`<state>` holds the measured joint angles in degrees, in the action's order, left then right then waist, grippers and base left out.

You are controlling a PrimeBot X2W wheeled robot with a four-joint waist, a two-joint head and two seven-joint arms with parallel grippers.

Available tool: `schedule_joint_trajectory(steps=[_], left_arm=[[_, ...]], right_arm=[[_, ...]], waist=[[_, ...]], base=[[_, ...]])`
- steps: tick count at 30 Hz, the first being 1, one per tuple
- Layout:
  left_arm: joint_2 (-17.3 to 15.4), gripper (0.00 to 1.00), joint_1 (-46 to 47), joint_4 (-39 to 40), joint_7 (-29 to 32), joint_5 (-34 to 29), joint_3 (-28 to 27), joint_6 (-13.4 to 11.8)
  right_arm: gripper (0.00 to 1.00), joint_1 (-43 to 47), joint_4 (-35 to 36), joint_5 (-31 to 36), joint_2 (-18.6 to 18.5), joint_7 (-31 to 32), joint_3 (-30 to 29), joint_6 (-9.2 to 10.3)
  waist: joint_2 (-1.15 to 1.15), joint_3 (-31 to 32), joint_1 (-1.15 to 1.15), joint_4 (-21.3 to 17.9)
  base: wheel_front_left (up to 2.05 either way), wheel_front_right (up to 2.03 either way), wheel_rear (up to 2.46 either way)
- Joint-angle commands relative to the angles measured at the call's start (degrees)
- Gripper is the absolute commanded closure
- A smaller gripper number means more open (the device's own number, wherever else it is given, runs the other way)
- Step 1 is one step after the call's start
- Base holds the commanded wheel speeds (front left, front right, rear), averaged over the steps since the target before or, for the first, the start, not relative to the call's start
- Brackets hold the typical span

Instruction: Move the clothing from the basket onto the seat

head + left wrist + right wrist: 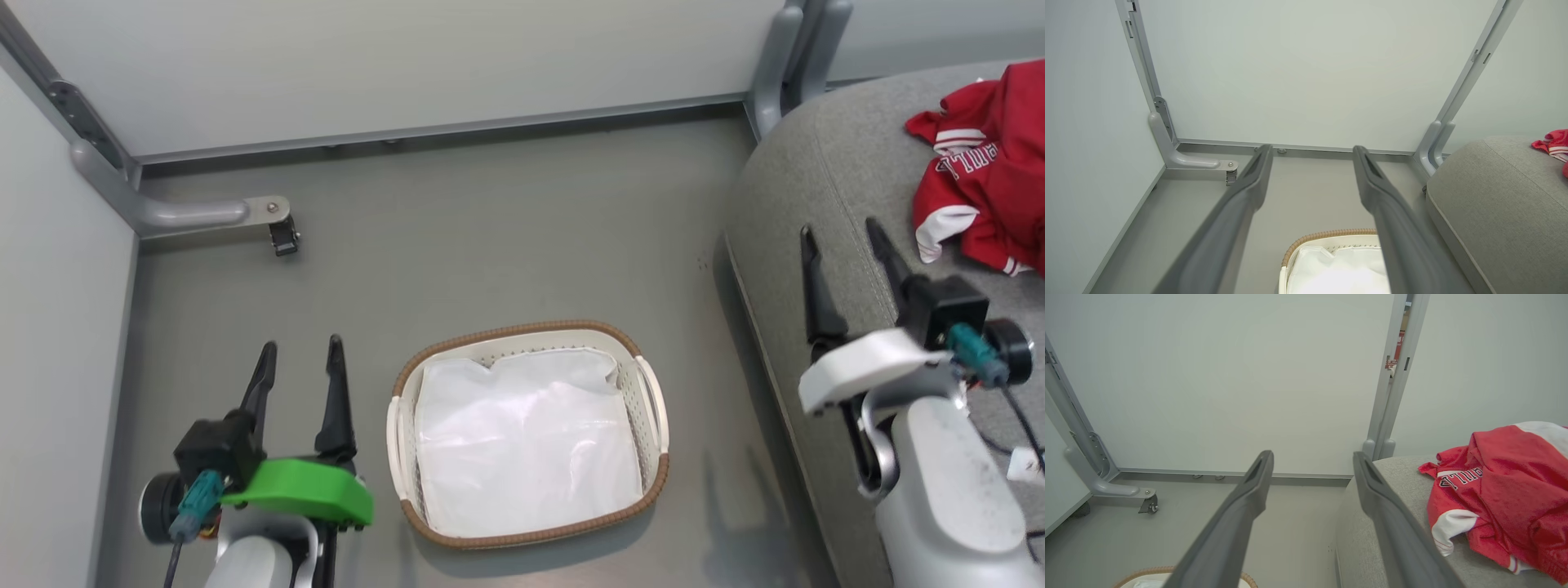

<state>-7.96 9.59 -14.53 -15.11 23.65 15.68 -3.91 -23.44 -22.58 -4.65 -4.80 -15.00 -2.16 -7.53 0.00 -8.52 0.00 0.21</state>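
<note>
Jaws on both arms stand spread wide, and you hold nothing in either.

Your left gripper (300, 343) hangs at the lower left of the head view, over the floor (490, 229). It is just beside the left end of the basket (522, 329) and touches neither the rim nor the handle. In the left wrist view the basket's far left corner shows low between the two dark prongs.

The basket sits flat on the floor between your arms, nearer the left one. A white liner (526, 441) lies crumpled across its bottom.

Your right gripper (841, 229) is at the right, over the front edge of the seat (816, 155). It straddles the stitched seam there. In the right wrist view one prong lies across the grey cushion and the other across the floor. You cannot tell from these views whether the tips brush the fabric.

The clothing (992, 171) is on the seat, past your right gripper and up toward the far right, with bare cushion between the two. It lies bunched, red with white panels, striped trim and a line of lettering facing up. The head view's right edge cuts it off.

Farthest away, a grey frame foot (196, 214) with a small caster stands on the floor at the left, against pale wall panels (457, 57).
</note>
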Motion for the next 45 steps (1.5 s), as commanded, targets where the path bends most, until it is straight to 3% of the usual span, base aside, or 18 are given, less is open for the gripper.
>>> schedule_joint_trajectory(steps=[1,16,45], left_arm=[[0.4,0.0,-2.0,0.4,0.0,-0.9,-1.2,0.4],[2.7,0.0,-13.6,3.6,0.0,-4.7,-9.6,2.7],[4.8,0.0,-13.8,1.4,-0.1,-6.4,-12.2,5.7]], right_arm=[[0.0,2.3,0.8,-0.7,0.4,-0.3,0.3,0.08],[0.0,15.2,5.6,-5.1,1.8,-0.3,5.8,0.08],[0.0,16.1,5.2,-5.4,1.8,-0.3,6.3,0.08]], waist=[[0.0,1.6,0.0,1.2],[0.0,5.6,0.0,-0.3],[0.0,6.5,0.0,0.0]], base=[[0.0,0.0,0.0],[0.0,0.0,0.0],[0.0,0.0,0.0]])
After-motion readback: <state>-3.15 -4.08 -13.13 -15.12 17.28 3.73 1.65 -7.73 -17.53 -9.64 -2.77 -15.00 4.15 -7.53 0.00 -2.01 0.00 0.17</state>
